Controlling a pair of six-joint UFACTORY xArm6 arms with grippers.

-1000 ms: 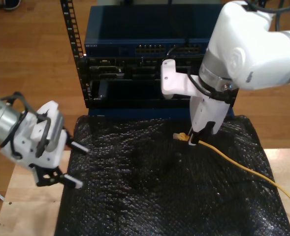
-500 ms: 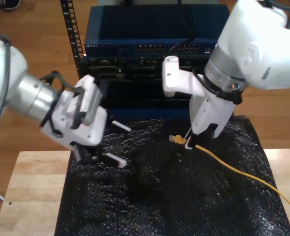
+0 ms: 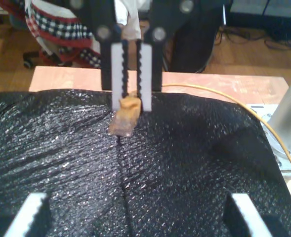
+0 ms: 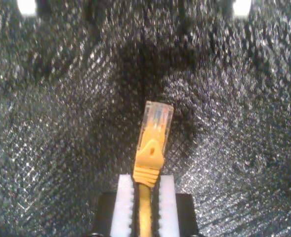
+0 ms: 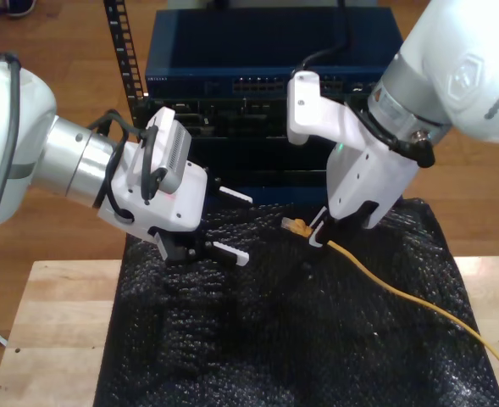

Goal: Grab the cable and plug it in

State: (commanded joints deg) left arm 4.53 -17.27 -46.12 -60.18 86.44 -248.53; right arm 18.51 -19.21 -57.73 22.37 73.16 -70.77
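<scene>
- Second gripper [image 5: 320, 237] clamped on cable [image 5: 401, 292] just behind the plug [image 4: 156, 118]; plug sticks out past the pads, clear tip forward, lifted off the black mat [image 5: 283, 348].
- Rest of cable trails over the mat toward the exterior view's right edge.
- First gripper [image 5: 232, 225] spread wide, holding nothing, near the plug on the exterior view's left; fingertips [image 3: 34, 212] well apart.
- Rack switch [image 5: 257, 85] behind the mat, port row on its front; too small to tell which port is free.
- Risk: grip sits on the cable, not the plug body, so the plug may pivot when pushed, tip missing the port.
- Risk: plug looks slightly tilted in the second wrist view; latch side unclear, wrong side up would jam.
- Risk: trailing cable could drag on the rough mat and pull the plug through the pads.
- Risk: grippers close together, could collide on a handover.
</scene>
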